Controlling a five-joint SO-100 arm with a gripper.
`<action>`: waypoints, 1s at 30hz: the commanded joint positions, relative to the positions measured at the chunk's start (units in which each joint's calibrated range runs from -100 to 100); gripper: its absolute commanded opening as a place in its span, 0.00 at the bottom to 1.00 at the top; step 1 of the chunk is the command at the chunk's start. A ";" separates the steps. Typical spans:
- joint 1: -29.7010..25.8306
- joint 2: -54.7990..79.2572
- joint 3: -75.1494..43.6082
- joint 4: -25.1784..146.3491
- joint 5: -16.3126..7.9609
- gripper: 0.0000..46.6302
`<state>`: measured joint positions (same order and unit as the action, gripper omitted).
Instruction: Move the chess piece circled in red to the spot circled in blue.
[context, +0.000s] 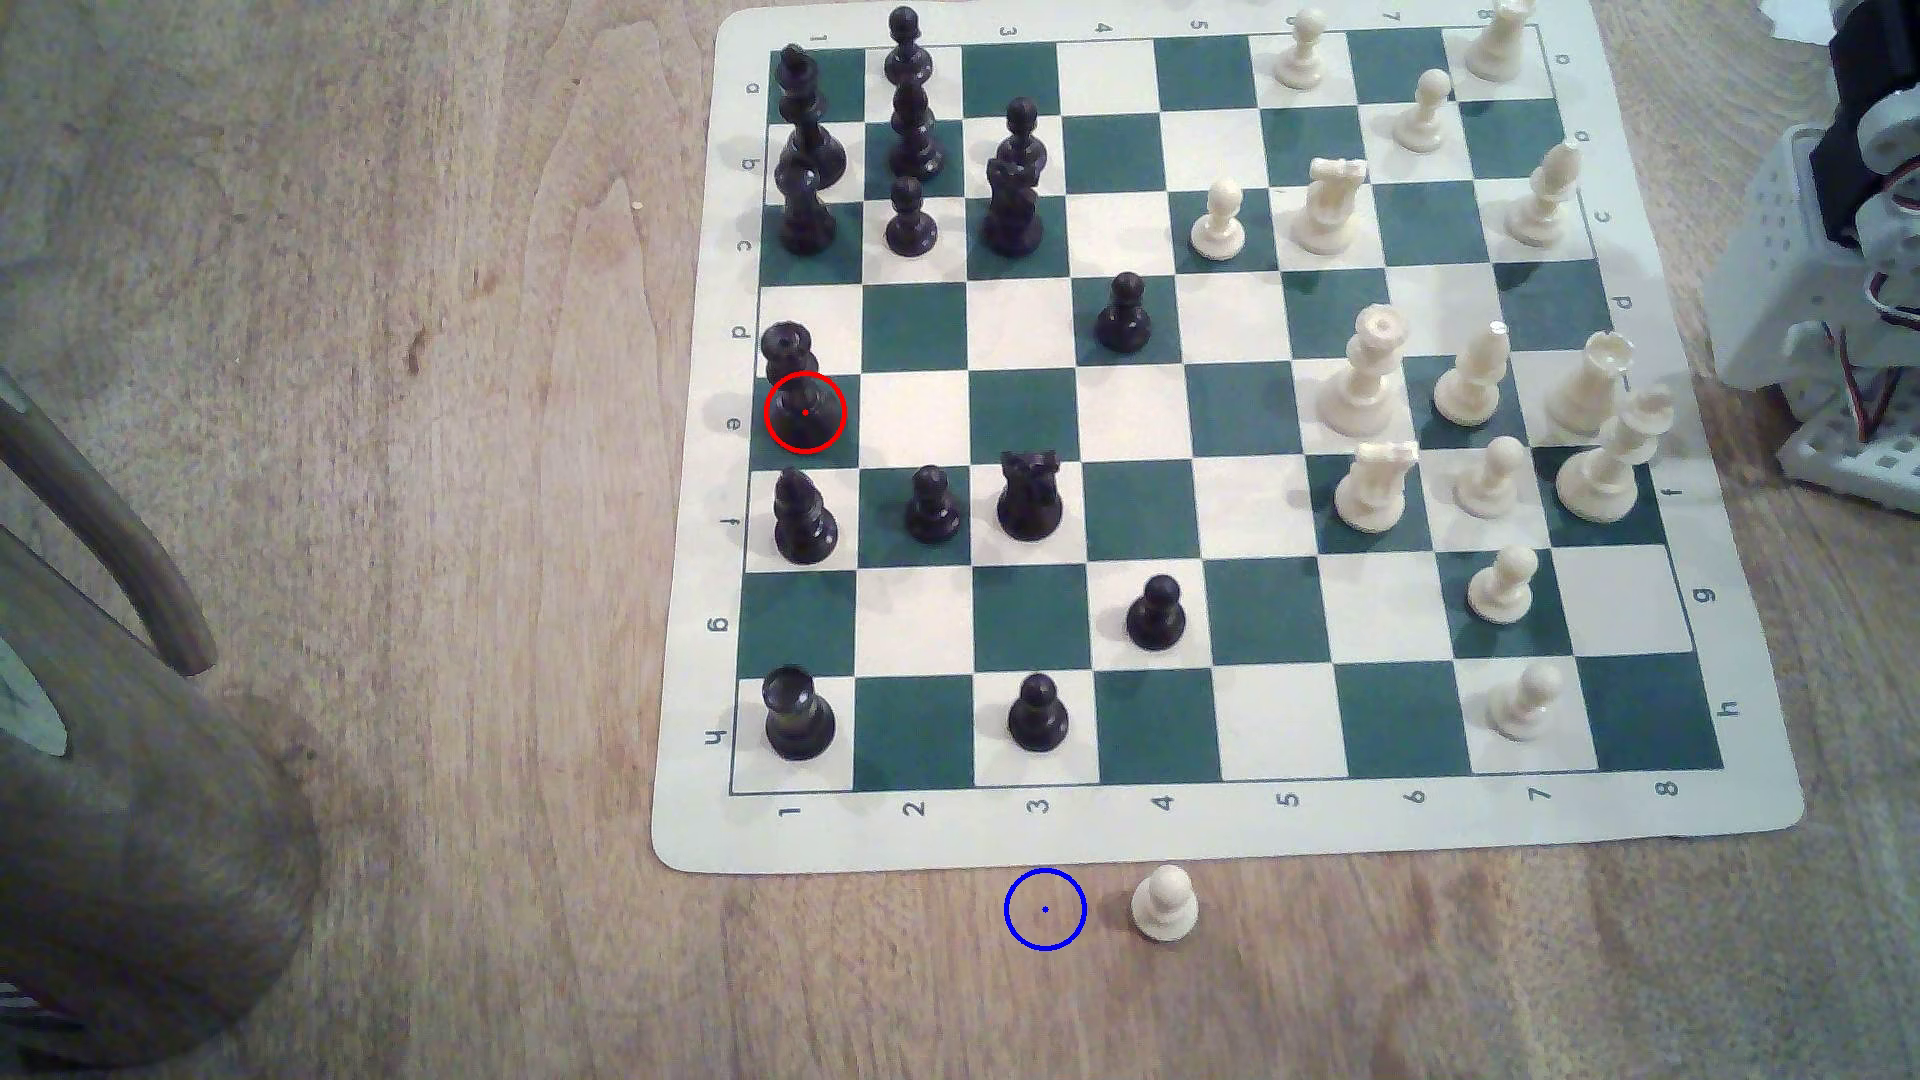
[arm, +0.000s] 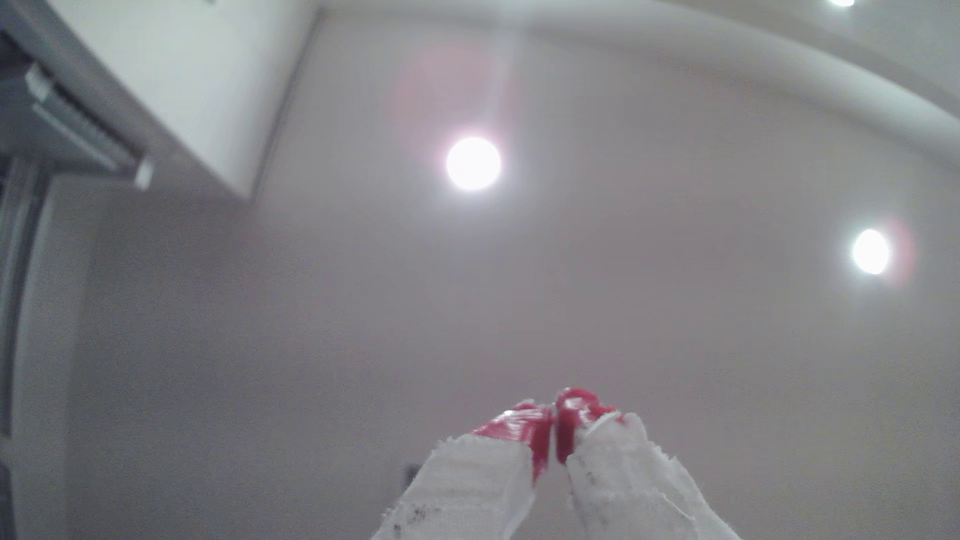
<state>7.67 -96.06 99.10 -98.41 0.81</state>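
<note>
A: At the wrist camera's near edge, the gripper points up at a pale ceiling, its red-tipped, white-wrapped jaws pressed together with nothing between them.

B: So clenched on empty air?

A: Yes. Beyond it glow two round ceiling lights, and a white wall unit with slats hangs near a corner of the room.

B: And the arm itself?

A: In the exterior view its white base with wires sits at the exterior view's right edge, just beside the chess mat.

B: Where is the piece to be moved?

A: The chess piece circled in red stands upright on the green square of row e, column 1, at the mat's edge on the exterior view's left. Its coronet top leans visually over row d, and the red ring sits around its base.

B: What surrounds it?

A: A black bishop stands on row f of that column, a black rook on row h. Cream pieces crowd the exterior view's right side of the mat.

B: And the goal?

A: The spot circled in blue lies on the bare wooden table, just off the mat's near edge below column 3. A cream pawn stands near it, to the exterior view's right, apart from the ring.

B: Any containers?

A: A dull grey rounded vessel sits at the exterior view's lower left; I cannot tell its contents.
</note>
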 joint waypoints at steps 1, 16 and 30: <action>-4.11 0.22 0.90 0.95 0.20 0.00; -4.19 0.22 -8.34 35.83 0.20 0.00; -2.94 0.31 -21.67 85.96 -0.15 0.00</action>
<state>4.06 -95.81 85.45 -25.58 0.85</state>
